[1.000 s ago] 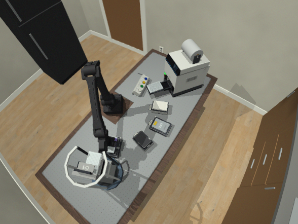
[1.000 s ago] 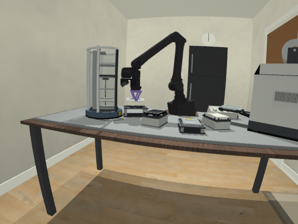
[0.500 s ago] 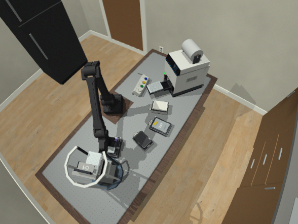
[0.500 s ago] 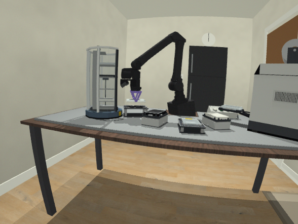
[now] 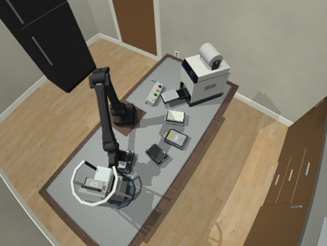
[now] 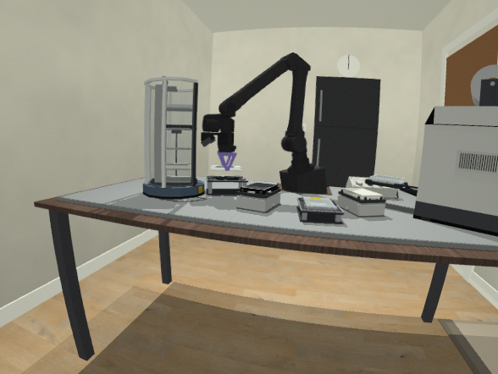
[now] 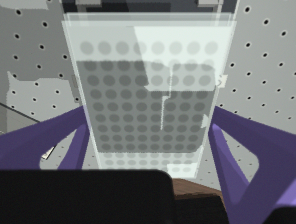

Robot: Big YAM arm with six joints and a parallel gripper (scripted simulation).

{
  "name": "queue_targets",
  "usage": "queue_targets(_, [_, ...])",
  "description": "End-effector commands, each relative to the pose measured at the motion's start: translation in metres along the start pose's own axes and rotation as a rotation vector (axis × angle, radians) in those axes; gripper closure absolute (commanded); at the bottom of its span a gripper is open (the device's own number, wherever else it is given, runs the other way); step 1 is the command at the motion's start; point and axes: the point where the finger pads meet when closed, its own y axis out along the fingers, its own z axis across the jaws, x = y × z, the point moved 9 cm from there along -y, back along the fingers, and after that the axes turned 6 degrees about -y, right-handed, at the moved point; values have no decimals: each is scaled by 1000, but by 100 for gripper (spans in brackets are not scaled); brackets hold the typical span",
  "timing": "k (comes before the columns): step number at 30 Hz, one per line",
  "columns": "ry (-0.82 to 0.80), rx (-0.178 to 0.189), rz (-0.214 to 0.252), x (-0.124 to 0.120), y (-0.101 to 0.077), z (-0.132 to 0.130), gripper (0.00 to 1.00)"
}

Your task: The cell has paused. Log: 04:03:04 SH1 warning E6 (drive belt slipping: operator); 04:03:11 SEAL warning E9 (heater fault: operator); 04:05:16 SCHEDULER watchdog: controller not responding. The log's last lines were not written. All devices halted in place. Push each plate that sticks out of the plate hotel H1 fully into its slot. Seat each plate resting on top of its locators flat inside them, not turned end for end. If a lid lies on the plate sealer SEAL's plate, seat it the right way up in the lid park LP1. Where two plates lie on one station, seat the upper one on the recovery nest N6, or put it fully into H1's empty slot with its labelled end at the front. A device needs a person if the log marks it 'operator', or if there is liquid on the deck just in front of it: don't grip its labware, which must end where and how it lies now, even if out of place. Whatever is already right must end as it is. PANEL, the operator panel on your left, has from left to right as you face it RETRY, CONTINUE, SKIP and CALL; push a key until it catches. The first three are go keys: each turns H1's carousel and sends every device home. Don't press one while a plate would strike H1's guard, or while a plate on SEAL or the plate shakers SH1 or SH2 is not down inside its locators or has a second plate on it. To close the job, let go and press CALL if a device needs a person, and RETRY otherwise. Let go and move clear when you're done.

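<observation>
Grey perforated deck point(image 5: 194, 133), end effector point(image 6: 227, 166) pinching a clear plate point(image 7: 150, 95) above a nest point(image 6: 226, 185).

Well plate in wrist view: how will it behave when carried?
Probably rigid: the well plate keeps straight edges in the tool. Likely light: thin translucent walls. May slip or tilt: fingers touch only its smooth sides.

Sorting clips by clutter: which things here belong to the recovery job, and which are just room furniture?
Job:
tool, shut on a clear plate
nest under it
plate hotel
white-plate station
yellow-labelled station
dark-plate station
sealer
operator panel

Lying about:
black cabinet
wall clock
brown door
brown drawers
</observation>
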Motion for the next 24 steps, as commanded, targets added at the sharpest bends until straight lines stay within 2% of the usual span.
queue_targets(1, [-3,1,-6,1,4,-3,16])
queue_targets(3, [-3,3,-18,7,1,-2,16])
queue_targets(14, [-3,2,-14,3,7,-3,16])
queue_targets(15, [-3,5,-40,15,0,-1,16])
queue_targets(21, [-3,4,-25,7,7,-2,16])
queue_targets(24, [-3,0,1,1,16,-3,16])
